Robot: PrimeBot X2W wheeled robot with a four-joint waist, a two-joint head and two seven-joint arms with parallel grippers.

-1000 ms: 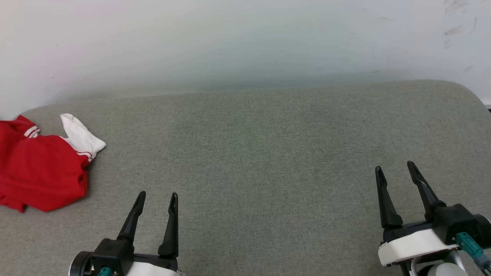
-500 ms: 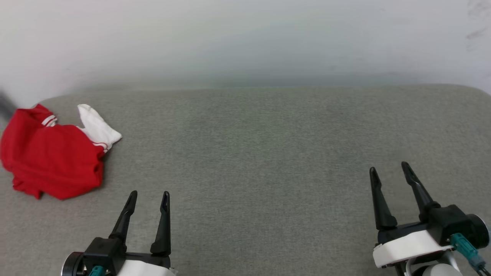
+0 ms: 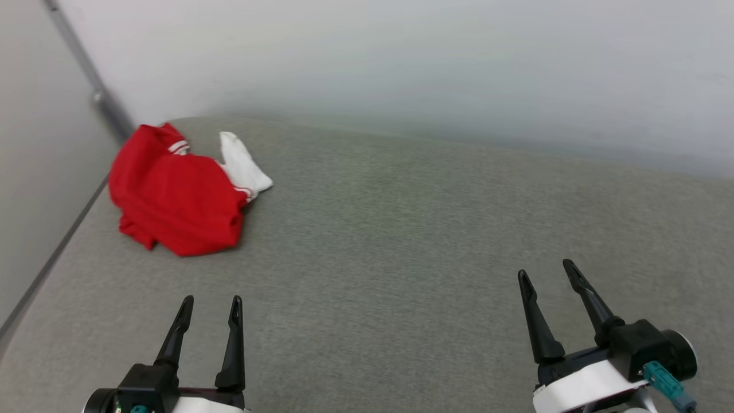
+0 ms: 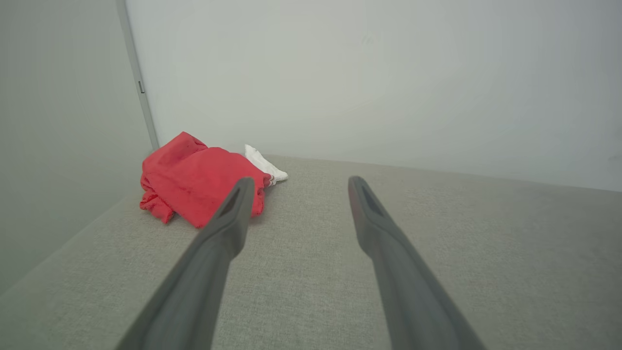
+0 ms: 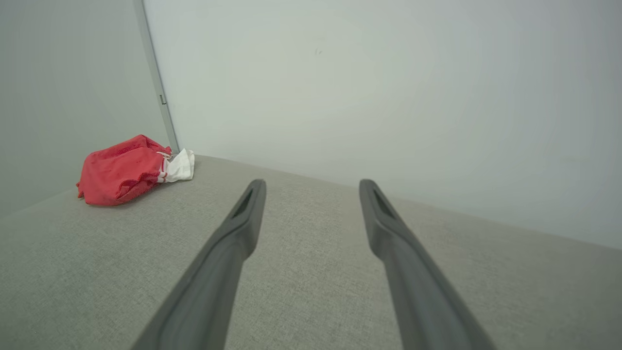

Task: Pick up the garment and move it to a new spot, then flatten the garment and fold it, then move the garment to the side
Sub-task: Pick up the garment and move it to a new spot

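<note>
- Garment (image 3: pixel 175 198): red jersey, crumpled in a heap at the far left corner of the grey fabric surface (image 3: pixel 401 258); one white sleeve pokes out on its right side, toward the far edge.
- Left gripper (image 3: pixel 211 301): near edge, left part; fingers parted, nothing between them; well short of the garment.
- Right gripper (image 3: pixel 546 269): near edge, right part; fingers parted, holding nothing.
- Wall (image 3: pixel 401 69): pale, behind the far edge.

At ten o'clock the red-and-white soft cloth garment (image 3: pixel 175 201) looks matt on the coarse grey woven upholstery surface (image 3: pixel 401 246).
</note>
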